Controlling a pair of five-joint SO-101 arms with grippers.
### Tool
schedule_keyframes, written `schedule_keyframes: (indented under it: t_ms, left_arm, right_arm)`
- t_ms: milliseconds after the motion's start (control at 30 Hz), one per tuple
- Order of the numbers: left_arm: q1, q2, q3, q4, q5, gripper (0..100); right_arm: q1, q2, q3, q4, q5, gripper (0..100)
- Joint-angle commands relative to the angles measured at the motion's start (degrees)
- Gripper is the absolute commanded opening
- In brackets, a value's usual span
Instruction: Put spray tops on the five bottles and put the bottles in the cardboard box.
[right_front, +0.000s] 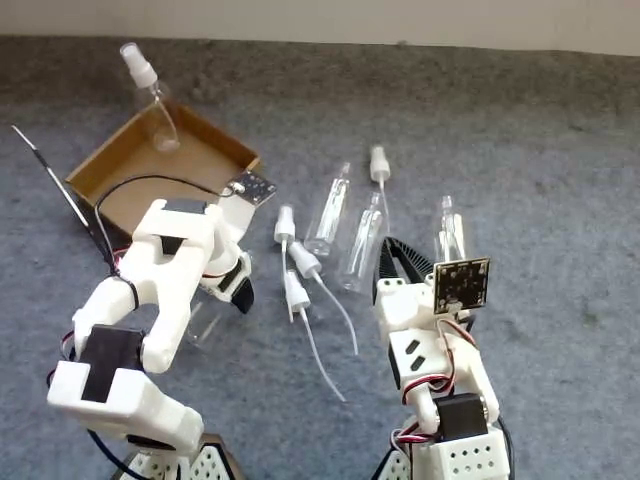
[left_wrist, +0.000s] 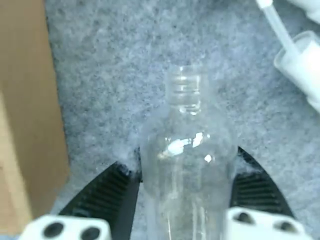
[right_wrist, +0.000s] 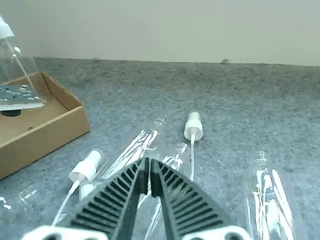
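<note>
Ideally, we are gripping the bottle (left_wrist: 186, 165) steadily in the left fingers (left_wrist: 112, 192) while opening the nearly closed, empty right fingers (right_wrist: 125, 196) for a spray top (right_front: 284, 222).

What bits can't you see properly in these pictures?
- Left wrist view: the bottle between the left gripper's open fingers has its base cut off by the picture's edge.
- High view: the left arm covers most of that bottle.
- Right wrist view: the right gripper hides part of the middle bottle.
- High view: the camera board hides the far-right bottle at its lower end.
</note>
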Motion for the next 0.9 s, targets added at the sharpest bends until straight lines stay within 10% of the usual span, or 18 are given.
schedule_keyframes:
  t_ms: [0, 867]
  left_arm:
    - [-1.19, -0.48, 0.22, -0.26, -0.62, 27]
    - [-0.48, -0.75, -0.22, -0.26, -1.93, 14]
  right_arm:
    - [0.4, -0.66, 8.4, -0.22, -0.18, 1.1]
    - [0.4, -0.66, 8.4, -0.22, -0.18, 1.1]
